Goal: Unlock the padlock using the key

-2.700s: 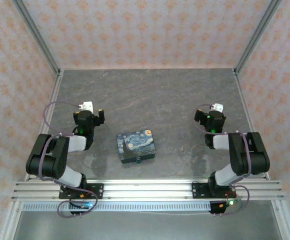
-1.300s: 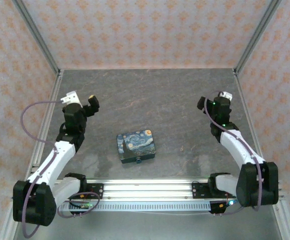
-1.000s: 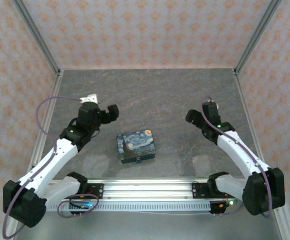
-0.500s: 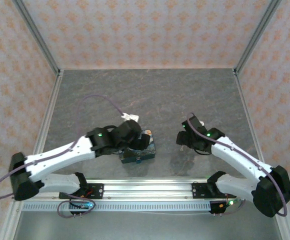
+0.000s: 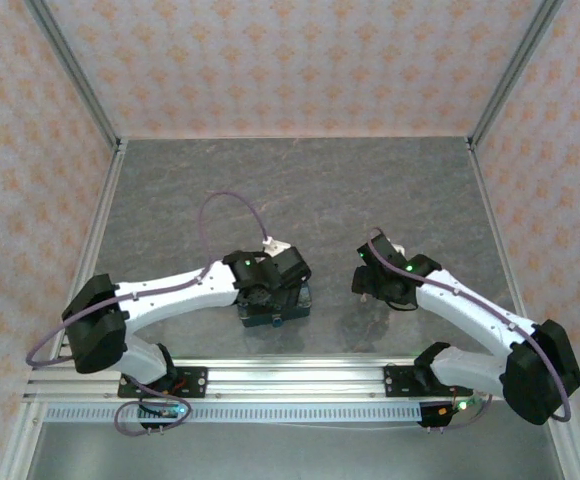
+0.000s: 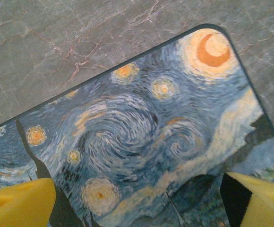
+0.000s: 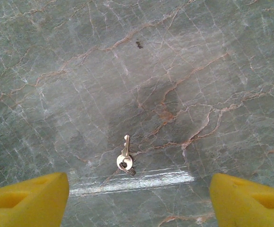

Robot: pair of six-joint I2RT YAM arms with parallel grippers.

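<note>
The left gripper [image 6: 137,205], spread wide, hangs over the lid of the rectangular box printed with a blue-and-yellow starry-night painting [image 6: 137,123]; the tiny dark teal-blue padlock [image 5: 276,321] sits against that box's near edge. The right gripper [image 7: 137,198], also wide open, hangs over the small silvery metal key [image 7: 125,158] lying on the grey marbled table [image 7: 198,71].

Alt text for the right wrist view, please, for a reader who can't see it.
A small silvery key lies flat on the grey marbled table, just ahead of the open right claw, whose two yellow fingertips sit far apart at the bottom corners.
</note>
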